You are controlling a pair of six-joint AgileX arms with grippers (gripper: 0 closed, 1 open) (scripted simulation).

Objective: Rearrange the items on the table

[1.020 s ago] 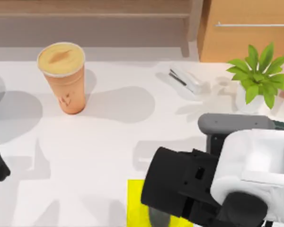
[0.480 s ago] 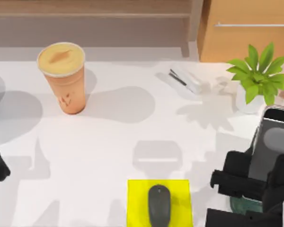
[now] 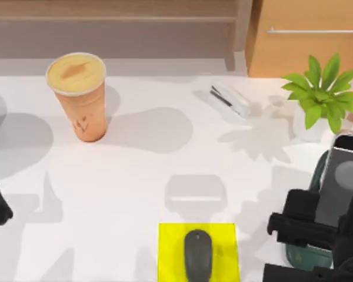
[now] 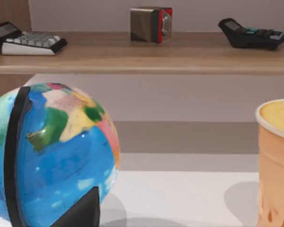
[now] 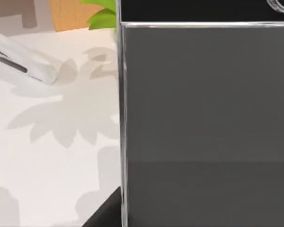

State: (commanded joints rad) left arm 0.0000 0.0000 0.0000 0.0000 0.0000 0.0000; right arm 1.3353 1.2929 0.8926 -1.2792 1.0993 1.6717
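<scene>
- Since half a second ago, the right hand and the smartphone have shifted slightly toward the counter's right edge and the near side; a second ago the right arm covered the mouse and the yellow pad.
- The right hand sits at the counter's near-right corner, its dark fingers closed against the smartphone, which stands tilted over a dark green stand just beside the hand.
- The mouse lies uncovered in the middle of the yellow pad at the near edge, unchanged from half a second ago.
- The drink cup stands upright at the far left of the counter, in the same spot in all three top views, well apart from the mouse and smartphone.
- The white stapler and the plant stay at the far right.
- The left arm is parked at the counter's left edge; I cannot tell how its hand stands.
- The right wrist view gives the smartphone's dark screen and silver edge close up, with the stapler beyond.
- The left wrist view adds a globe near the cup, and a wall shelf carrying calculators and a small box, which the top view lacks.
</scene>
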